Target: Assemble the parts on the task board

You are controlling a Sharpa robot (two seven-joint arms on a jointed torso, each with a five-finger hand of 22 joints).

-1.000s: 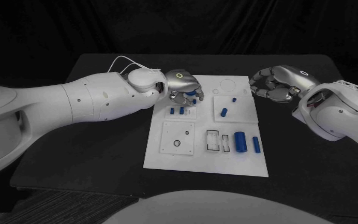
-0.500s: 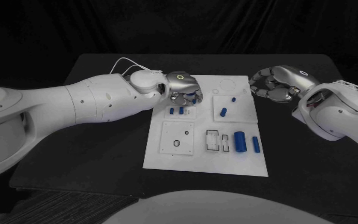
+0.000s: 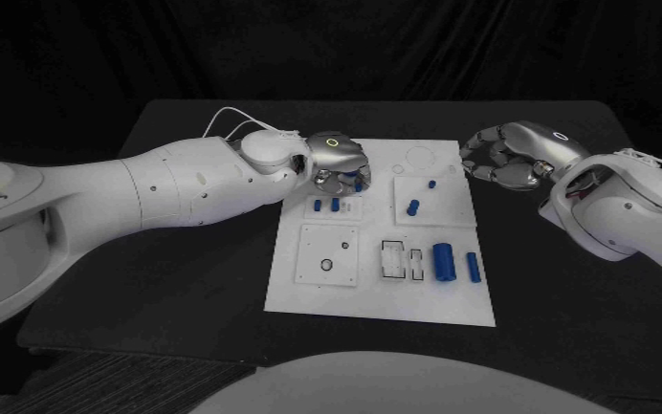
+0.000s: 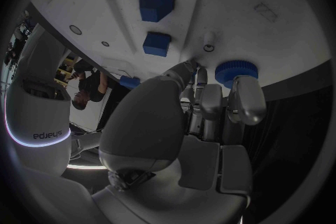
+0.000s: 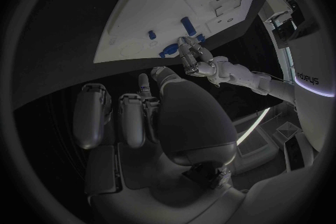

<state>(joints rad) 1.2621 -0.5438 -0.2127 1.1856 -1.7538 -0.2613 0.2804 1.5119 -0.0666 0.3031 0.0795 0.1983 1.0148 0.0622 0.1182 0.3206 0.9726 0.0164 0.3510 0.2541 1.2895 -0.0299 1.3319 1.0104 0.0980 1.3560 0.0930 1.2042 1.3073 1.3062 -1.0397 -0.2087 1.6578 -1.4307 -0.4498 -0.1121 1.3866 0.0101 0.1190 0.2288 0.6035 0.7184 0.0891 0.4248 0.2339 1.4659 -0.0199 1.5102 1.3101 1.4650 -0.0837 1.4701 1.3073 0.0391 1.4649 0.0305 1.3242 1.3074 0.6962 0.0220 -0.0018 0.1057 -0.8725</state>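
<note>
The white task board (image 3: 380,290) lies mid-table. My left hand (image 3: 336,159) hovers over its far left corner with fingers curled down, closing on a small blue peg beside a round blue knurled part (image 3: 358,185). In the left wrist view that round part (image 4: 236,71) sits on the board, just beyond the fingers. Two small blue blocks (image 3: 327,205) stand in the board just nearer than the hand, and show again as blocks (image 4: 156,22) in the left wrist view. My right hand (image 3: 508,154) hangs off the board's far right edge, fingers curled in with nothing in them.
More blue parts lie on the board: a thick cylinder (image 3: 444,260), a thin pin (image 3: 474,268), a short peg (image 3: 414,207) and a tiny piece (image 3: 431,185). Round outlines (image 3: 421,156) mark the far edge. Black table (image 3: 180,271) surrounds the board.
My left hand and forearm have shifted slightly to the right over the board's far left corner, with the small blue peg still at the fingertips. The right hand has not moved.
</note>
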